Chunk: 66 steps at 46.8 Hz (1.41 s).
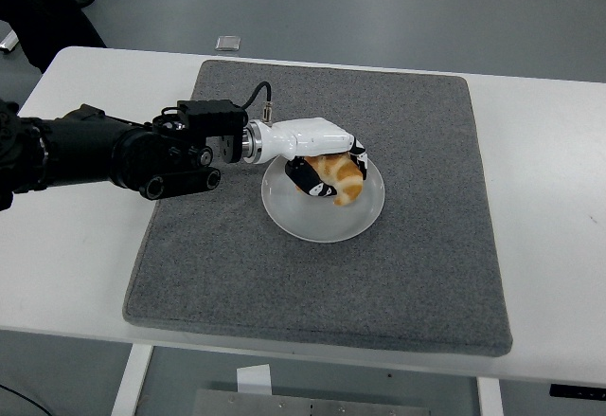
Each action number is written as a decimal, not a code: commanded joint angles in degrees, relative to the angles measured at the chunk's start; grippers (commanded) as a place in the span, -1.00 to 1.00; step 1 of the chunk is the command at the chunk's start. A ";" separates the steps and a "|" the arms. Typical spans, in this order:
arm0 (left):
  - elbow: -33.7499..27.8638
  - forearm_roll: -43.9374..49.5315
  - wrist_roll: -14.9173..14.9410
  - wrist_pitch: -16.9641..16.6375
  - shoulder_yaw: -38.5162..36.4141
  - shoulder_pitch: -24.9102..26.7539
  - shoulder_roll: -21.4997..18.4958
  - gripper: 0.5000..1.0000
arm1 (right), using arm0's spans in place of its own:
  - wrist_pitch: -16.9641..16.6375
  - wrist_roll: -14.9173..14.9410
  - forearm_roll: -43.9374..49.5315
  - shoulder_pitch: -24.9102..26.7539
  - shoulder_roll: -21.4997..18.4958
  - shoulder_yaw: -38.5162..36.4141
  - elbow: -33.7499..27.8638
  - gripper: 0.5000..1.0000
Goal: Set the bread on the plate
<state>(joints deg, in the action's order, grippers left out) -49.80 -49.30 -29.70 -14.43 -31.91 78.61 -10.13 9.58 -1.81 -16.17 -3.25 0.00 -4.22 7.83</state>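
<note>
Where mat (417, 274) surrounds plate (312, 222), nothing near.

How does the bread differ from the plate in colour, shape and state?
The bread is golden brown with pale streaks; the plate is plain white. The bread is a lumpy piece; the plate is round and shallow. The left hand grips the bread; the plate lies free on the grey mat.

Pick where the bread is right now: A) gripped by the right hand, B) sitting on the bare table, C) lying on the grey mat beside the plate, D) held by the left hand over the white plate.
D: the left hand has its fingers around the bread, low over the white plate.
</note>
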 commanded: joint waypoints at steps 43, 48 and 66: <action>0.93 0.00 0.08 -0.34 -1.49 -0.92 0.02 -1.00 | 0.00 -0.04 0.00 0.00 0.00 0.00 -0.01 0.81; 0.93 0.00 0.08 -0.34 -1.49 -1.01 0.02 -1.00 | 0.00 0.05 0.00 0.00 0.00 0.00 -0.01 0.81; 1.28 0.08 0.08 -1.92 -1.49 -2.15 0.55 -0.42 | 0.00 -0.04 0.00 0.00 0.00 0.00 -0.01 0.81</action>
<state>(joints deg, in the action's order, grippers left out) -48.44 -49.30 -29.65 -16.23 -33.41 76.38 -9.61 9.58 -1.81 -16.17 -3.25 0.00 -4.22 7.83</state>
